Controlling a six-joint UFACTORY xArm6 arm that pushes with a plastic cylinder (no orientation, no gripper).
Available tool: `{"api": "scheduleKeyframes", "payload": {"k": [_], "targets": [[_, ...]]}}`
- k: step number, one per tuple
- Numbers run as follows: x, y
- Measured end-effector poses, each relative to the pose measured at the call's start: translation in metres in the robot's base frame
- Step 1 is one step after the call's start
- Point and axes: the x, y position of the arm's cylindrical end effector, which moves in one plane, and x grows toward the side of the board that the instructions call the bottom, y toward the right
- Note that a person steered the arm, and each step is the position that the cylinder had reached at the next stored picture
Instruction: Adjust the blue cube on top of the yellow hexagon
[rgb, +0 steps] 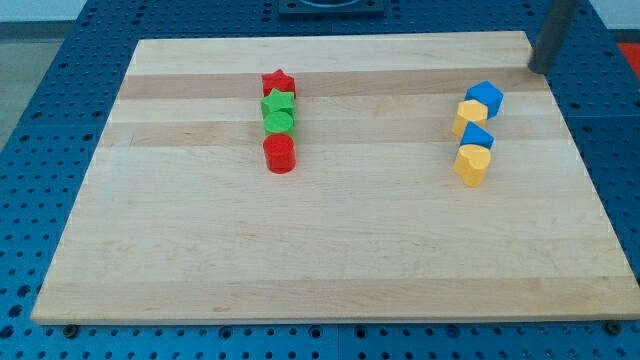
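Note:
The blue cube (485, 98) sits at the view's right, touching the upper right side of the yellow hexagon (468, 117). Below them in the same column lie a smaller blue block (478, 136) and a yellow heart-shaped block (472, 164). My tip (538, 70) is at the board's top right edge, up and to the right of the blue cube and well apart from it.
A column of blocks stands left of centre: a red star (278, 82), a green star (277, 103), a green block (279, 123) and a red cylinder (280, 155). The wooden board (330, 250) lies on a blue perforated table.

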Motion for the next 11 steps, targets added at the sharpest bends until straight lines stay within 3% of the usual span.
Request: {"api": "scheduleKeyframes", "payload": {"k": [3,6,11], "targets": [[0.052,-0.025],[0.052,-0.086],[0.029,-0.096]]}}
